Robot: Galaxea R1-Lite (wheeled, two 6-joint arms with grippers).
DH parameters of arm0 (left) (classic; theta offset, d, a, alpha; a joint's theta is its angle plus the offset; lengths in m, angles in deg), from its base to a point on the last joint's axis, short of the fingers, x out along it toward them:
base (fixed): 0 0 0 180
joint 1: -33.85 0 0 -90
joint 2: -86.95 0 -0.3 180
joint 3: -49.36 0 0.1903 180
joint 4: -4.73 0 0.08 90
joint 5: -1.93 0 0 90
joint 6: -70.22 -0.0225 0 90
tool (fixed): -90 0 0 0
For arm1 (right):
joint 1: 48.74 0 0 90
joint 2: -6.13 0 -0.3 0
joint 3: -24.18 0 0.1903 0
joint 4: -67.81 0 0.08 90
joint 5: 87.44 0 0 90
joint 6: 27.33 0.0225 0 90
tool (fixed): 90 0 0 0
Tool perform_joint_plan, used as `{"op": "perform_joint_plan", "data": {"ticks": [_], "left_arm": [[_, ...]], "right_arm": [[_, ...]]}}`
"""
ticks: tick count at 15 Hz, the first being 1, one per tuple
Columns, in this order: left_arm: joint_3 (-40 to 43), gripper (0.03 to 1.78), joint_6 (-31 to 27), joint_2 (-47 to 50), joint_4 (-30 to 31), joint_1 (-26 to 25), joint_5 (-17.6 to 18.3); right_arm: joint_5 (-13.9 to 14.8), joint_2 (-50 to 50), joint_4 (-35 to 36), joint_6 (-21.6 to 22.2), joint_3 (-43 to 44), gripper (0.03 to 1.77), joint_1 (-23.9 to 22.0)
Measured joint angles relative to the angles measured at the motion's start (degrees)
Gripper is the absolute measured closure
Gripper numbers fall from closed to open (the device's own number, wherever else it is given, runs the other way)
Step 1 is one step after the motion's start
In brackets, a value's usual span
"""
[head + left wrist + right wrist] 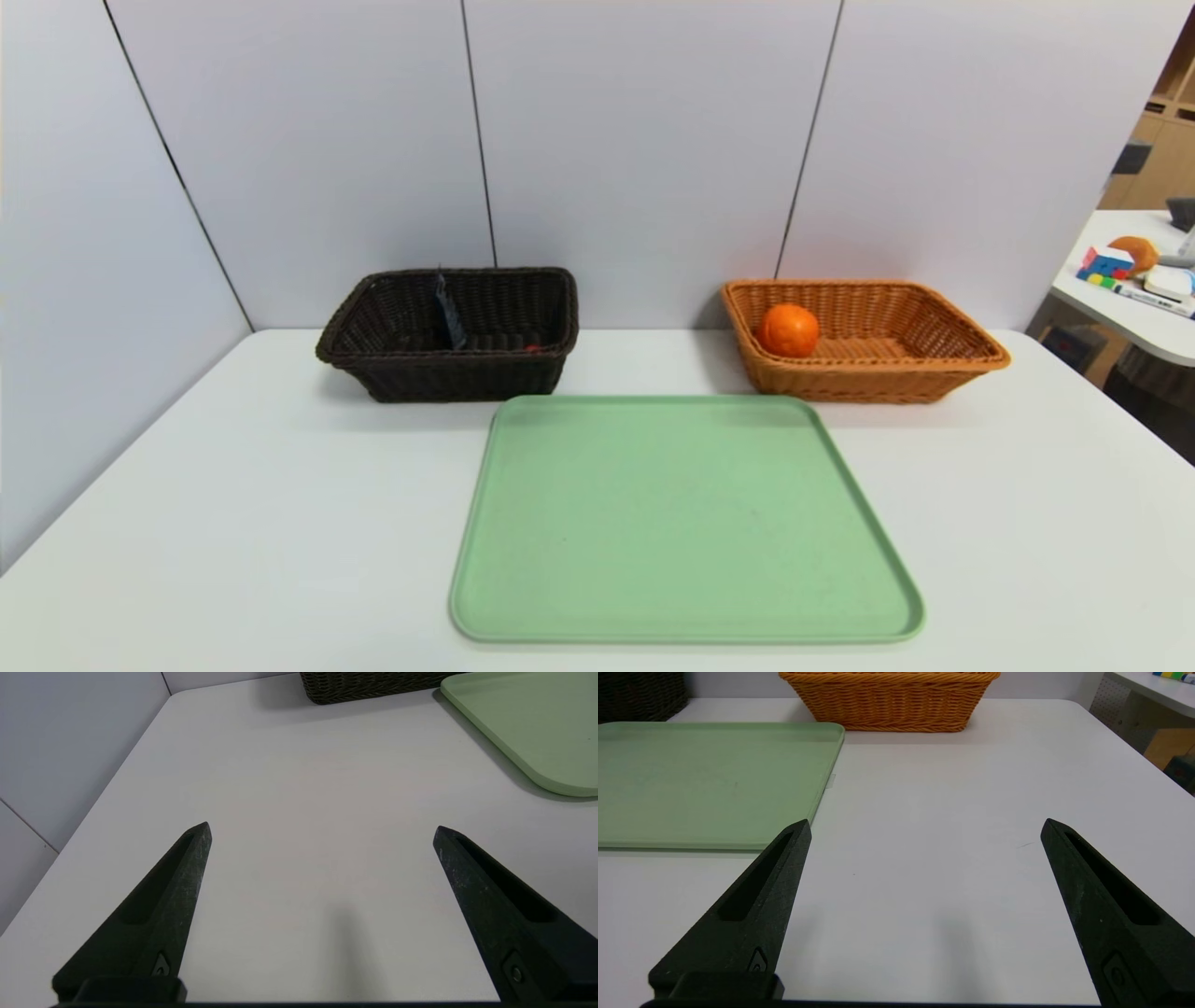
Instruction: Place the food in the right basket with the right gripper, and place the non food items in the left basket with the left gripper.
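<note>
An orange fruit [788, 329] lies in the tan wicker basket [934, 373] at the back right. The dark brown basket [467, 378] at the back left holds a dark blue packet [449, 313] standing on edge and a small red item [531, 348]. The green tray [681, 523] in the middle is bare. Neither arm shows in the head view. My left gripper [322, 830] hovers open over bare table, left of the tray [528, 723]. My right gripper [926, 828] hovers open over bare table, right of the tray [705, 779], with the tan basket [889, 702] ahead.
White wall panels close the back and left of the white table [187, 523]. A second table [1134, 308] with toys stands off to the right, beyond the table's right edge. The dark basket's corner [373, 686] shows ahead of the left gripper.
</note>
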Motion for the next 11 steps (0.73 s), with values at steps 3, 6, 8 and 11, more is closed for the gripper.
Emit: {"op": "perform_joint_plan", "data": {"ticks": [3,6,8,11], "left_arm": [[0.0,0.12,-0.01,-0.02,0.0,0.0,0.0],[0.0,0.12,-0.01,-0.02,0.0,0.0,0.0],[0.0,0.12,0.0,-0.02,0.0,0.0,-0.02],[0.0,0.12,-0.01,-0.02,0.0,-0.02,0.02]], "right_arm": [[0.0,0.0,0.0,0.02,0.0,0.1,0.0],[0.02,0.0,-0.01,-0.16,0.0,0.1,0.0],[0.05,0.0,-0.04,-0.22,0.0,0.1,0.0],[0.02,0.0,0.0,-0.11,0.0,0.1,0.0]]}}
